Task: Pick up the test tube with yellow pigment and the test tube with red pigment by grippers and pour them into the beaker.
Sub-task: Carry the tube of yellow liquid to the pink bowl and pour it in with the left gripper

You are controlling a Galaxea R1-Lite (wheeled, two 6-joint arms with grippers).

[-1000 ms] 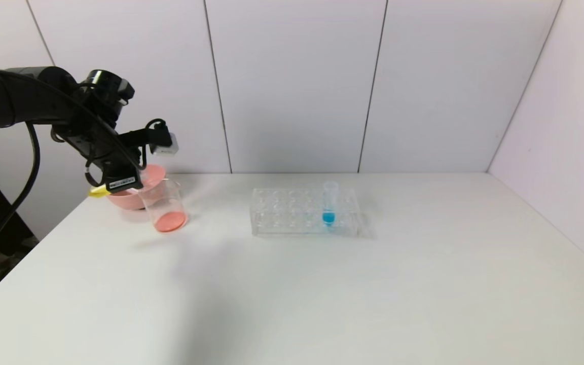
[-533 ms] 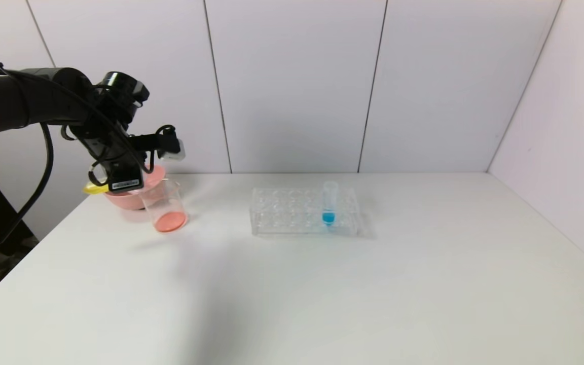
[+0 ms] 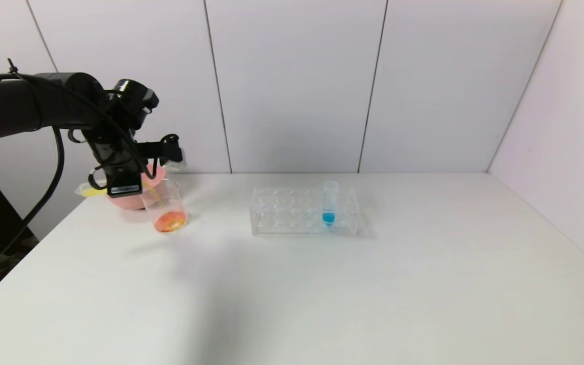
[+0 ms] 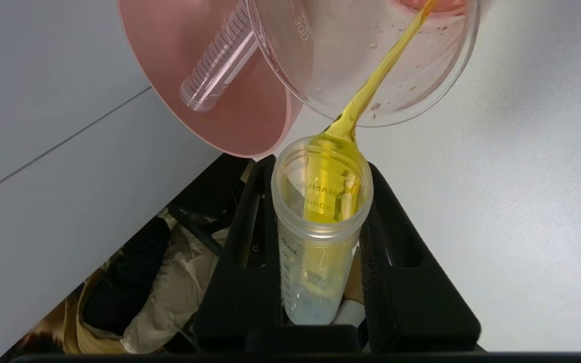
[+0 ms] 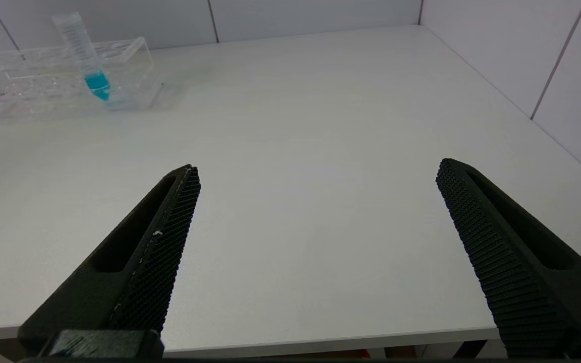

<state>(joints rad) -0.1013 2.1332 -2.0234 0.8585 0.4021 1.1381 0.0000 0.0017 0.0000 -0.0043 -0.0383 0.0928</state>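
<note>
Tabletop: yellow tube (image 4: pixel 321 227) between fingers (image 4: pixel 242 242)

Bright, even, diffuse light throughout. Soft faint shadows lie on the matte white surface (image 3: pixel 373 284), one broad grey patch toward the near edge. No harsh glare. The clear plastic tube rack (image 3: pixel 304 210) looks slightly soft in the head view.

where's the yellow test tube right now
The test tube with yellow pigment is clamped in the left gripper at the table's far left, tipped over the beaker, in front of the pink bowl.
</note>
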